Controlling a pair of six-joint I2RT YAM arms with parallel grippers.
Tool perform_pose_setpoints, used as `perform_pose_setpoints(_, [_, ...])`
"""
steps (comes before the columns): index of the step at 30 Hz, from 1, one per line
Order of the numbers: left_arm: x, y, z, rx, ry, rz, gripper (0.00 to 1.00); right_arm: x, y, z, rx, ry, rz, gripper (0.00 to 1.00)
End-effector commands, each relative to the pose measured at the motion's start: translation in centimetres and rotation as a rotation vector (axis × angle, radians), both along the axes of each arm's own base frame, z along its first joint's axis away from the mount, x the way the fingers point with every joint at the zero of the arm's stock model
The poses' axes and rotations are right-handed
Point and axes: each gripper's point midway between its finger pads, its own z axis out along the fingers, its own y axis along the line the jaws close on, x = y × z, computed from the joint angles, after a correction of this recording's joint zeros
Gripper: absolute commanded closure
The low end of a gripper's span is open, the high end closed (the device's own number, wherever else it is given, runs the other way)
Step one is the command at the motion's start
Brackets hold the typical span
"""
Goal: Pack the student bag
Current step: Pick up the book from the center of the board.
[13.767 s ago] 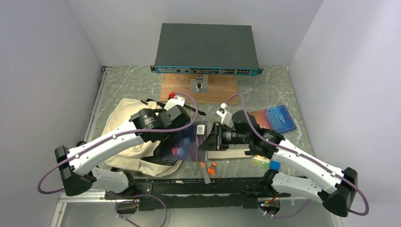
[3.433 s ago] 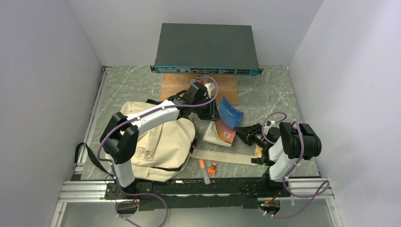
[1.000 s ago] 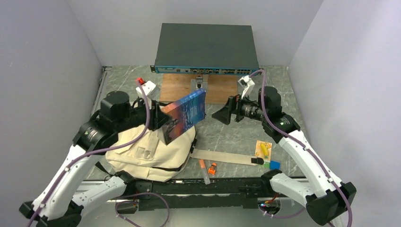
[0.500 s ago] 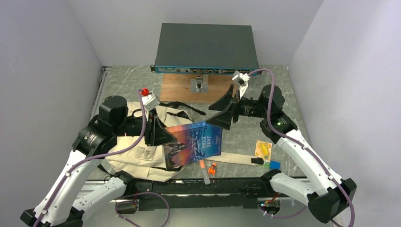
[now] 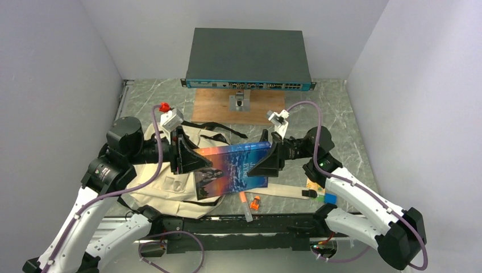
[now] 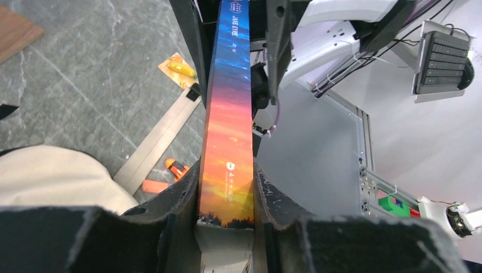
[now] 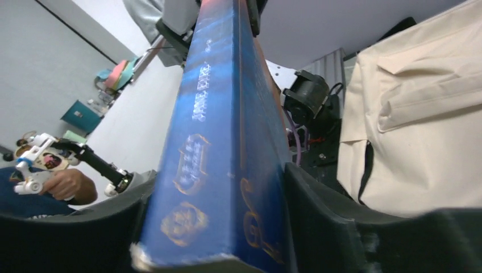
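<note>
Black metal rail (image 5: 227, 224) runs along the near edge. Just beyond it, on grey veined marble table (image 5: 148, 102), lie a clear plastic tube (image 5: 247, 211), two small orange pieces (image 5: 255, 201) and a flat beige webbing strap (image 5: 284, 189). A blue block (image 5: 330, 198) sits at the strap's right end.

Above these, a glossy hardback book (image 5: 233, 168) hangs in the air between the two arms, its cover shading from deep blue to orange. The left gripper (image 5: 203, 164) clamps one end: its rough black pads (image 6: 182, 193) press flat on both covers, jaws spread only to the book's thickness. The right gripper (image 5: 258, 156) straddles the other end, its jaws set wider. In the right wrist view the blue spine fills the gap between its matte fingers (image 7: 329, 216), but I cannot tell if they press.

Partly under the book, on the left half of the table, the student bag (image 5: 153, 182) lies slumped. It is soft cream canvas, creased, with black trim.

Further back a bare wooden board (image 5: 227, 108) lies flat, and a boxy dark grey network switch (image 5: 247, 57) stands on a mount over its far part, against the wall.
</note>
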Motion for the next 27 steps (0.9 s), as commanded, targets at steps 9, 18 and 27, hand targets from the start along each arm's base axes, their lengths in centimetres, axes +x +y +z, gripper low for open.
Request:
perform_pose_setpoints(9, [7.3, 4.6, -1.3, 0.16, 0.08, 0.554, 0.26, 8.4, -4.7, -1.3, -0.276, 0.072, -0.762, 1.0])
perform_pose_setpoints(18, [7.6, 2.6, -14.7, 0.442, 0.331, 0.684, 0.0, 9.1, -14.3, -3.9, -0.546, 0.122, -1.21, 1.0])
perform_pose_setpoints(27, [7.3, -2.8, -21.1, 0.97, 0.094, 0.846, 0.0, 8.2, -16.0, -3.8, -0.52, 0.124, -1.263, 1.0])
